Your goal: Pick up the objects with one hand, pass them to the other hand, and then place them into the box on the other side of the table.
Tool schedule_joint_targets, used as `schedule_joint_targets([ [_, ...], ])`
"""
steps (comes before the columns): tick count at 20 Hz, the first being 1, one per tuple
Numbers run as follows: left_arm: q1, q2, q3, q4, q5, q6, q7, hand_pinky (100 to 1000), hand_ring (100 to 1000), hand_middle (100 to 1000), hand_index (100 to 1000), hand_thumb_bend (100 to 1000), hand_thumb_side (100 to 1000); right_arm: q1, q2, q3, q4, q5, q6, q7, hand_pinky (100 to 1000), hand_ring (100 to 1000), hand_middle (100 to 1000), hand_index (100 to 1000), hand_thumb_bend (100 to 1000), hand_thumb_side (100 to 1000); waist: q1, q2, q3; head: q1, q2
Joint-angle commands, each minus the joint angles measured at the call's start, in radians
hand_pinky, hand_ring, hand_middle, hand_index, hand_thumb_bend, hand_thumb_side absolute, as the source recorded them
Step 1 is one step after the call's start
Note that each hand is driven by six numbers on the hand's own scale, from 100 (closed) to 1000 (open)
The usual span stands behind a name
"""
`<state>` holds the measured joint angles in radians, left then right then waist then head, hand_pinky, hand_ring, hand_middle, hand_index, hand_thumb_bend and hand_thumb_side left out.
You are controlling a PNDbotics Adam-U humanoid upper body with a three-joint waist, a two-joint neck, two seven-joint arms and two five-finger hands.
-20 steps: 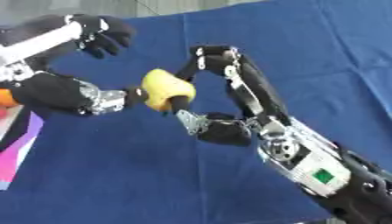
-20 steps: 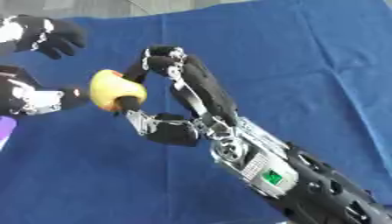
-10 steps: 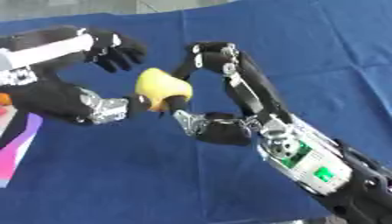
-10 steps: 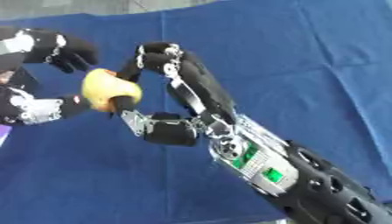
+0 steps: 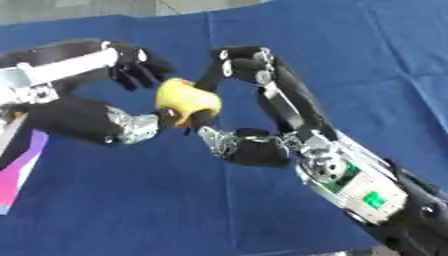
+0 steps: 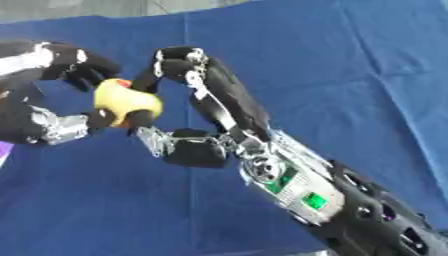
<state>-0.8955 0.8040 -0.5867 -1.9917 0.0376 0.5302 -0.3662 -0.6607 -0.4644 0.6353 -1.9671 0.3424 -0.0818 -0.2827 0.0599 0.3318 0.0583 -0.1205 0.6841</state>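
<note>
Blue cloth over counter (image 5: 367, 60), pale floor strip at far edge, pink-purple thing (image 5: 19, 172) at left edge. Left hand (image 5: 96, 120) fingers still open beside yellow object (image 5: 185, 98), thumb side below. Object held mid-air above cloth, between both hands. Right hand (image 5: 249, 107) fingers and thumb pinching it. Judged: pickup done, handover underway; left hand's grip, release and placing left. Box not visible

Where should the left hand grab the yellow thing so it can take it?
Probably round the yellow object's bare upper-left side, coming from the left. The right hand already pinches its lower right, and the left hand's fingers are still open by its upper left side.
</note>
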Motion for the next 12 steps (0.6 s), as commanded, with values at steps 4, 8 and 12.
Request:
schedule_joint_targets([
  [4,-0.019,-0.005,0.000,-0.008,0.061,-0.013,0.010,788,755,685,830,142,489,-0.012,-0.016,-0.003,-0.033,-0.012,-0.021,0.008,828,582,450,569,100,100,-0.001,-0.015,0.003,0.002,-0.007],
  [8,-0.019,-0.010,0.000,-0.008,0.075,-0.015,0.035,736,653,564,705,100,469,-0.008,-0.018,-0.003,-0.033,-0.012,-0.023,0.013,827,581,450,570,100,100,-0.002,-0.015,0.001,0.002,-0.007],
  [12,-0.021,-0.013,0.000,-0.008,0.046,0.010,0.069,643,549,482,615,100,450,-0.008,-0.018,-0.005,-0.033,-0.014,-0.023,0.004,827,582,452,571,100,100,-0.002,-0.014,0.000,0.002,-0.005],
])
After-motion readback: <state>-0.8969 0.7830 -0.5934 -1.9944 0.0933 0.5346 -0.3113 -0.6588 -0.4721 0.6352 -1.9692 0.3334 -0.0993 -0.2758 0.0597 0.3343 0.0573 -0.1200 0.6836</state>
